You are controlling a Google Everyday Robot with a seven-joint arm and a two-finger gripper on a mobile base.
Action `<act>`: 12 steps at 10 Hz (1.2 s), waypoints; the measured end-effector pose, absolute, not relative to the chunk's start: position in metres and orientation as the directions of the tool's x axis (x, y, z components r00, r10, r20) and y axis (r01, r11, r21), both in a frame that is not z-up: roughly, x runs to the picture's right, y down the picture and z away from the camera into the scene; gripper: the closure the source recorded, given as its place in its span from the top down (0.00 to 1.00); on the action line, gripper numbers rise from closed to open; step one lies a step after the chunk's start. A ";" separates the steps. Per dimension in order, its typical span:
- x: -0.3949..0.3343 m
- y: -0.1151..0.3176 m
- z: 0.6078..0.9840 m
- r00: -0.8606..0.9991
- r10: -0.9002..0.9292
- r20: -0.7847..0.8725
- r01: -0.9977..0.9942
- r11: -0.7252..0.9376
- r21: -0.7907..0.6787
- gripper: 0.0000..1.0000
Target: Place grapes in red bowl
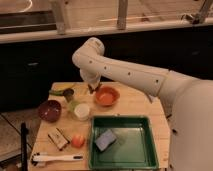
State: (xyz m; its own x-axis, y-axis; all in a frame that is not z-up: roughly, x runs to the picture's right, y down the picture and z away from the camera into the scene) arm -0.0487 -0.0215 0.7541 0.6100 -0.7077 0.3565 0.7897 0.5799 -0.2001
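My gripper (93, 89) hangs from the white arm, well above the table at the left rim of the red bowl (107, 96). The bowl is bright orange-red and sits at the table's middle back. A small dark purplish lump, the grapes (93, 91), shows at the gripper's tip, held off the table beside the bowl's rim. The gripper looks shut on it. The bowl's inside looks bare.
A dark maroon bowl (50, 110) sits at the left, with a white cup (81, 111) beside it. A dark round object (68, 93) and a green item (57, 91) lie at the back left. An orange fruit (77, 141), a green tray (145, 150) with a blue sponge (105, 140) and a white utensil (57, 158) lie in front.
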 end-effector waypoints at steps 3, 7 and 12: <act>-0.034 -0.019 0.767 0.639 -0.680 0.359 0.766 0.603 -0.222 0.01; -0.020 -0.017 0.792 0.661 -0.644 0.384 0.746 0.621 -0.243 0.01; -0.009 -0.016 0.810 0.681 -0.613 0.400 0.727 0.633 -0.266 0.01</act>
